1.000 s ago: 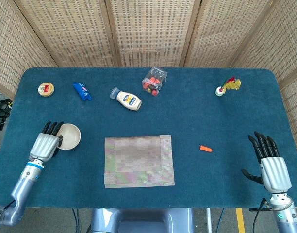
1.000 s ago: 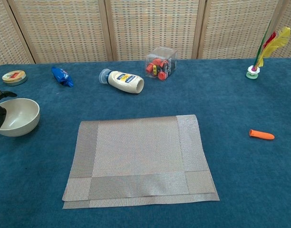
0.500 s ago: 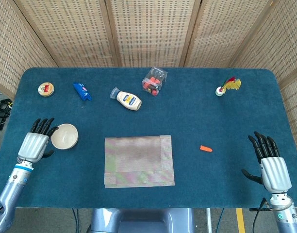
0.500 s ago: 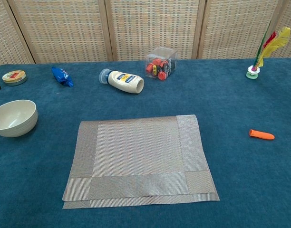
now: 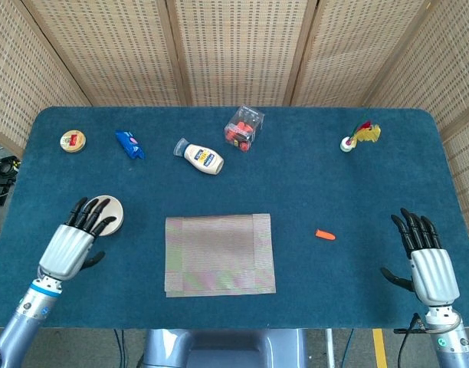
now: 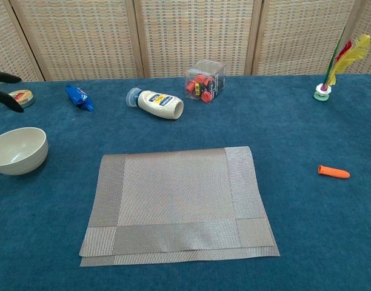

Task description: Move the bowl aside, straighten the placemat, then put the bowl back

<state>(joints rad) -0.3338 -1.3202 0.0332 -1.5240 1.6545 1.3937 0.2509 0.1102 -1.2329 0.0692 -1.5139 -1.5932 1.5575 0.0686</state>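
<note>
Cream bowl [image 6: 18,150] sits left of the placemat [image 5: 220,254]; our empty, spread left robot hand [image 5: 75,238] should straighten it next.

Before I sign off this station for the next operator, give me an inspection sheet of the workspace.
Surface: blue felt table, nothing spilled.
Job's things: bowl upright, left of and clear of the placemat; placemat lies flat with its near edge doubled.
Clutter: mayonnaise bottle on its side, clear box, blue packet, round tin, orange cap, feather shuttlecock.
Hands: left hand above the bowl, fingers spread, empty; right hand open, idle.
Cables: some off the table's left edge.
Surroundings: woven screens.
</note>
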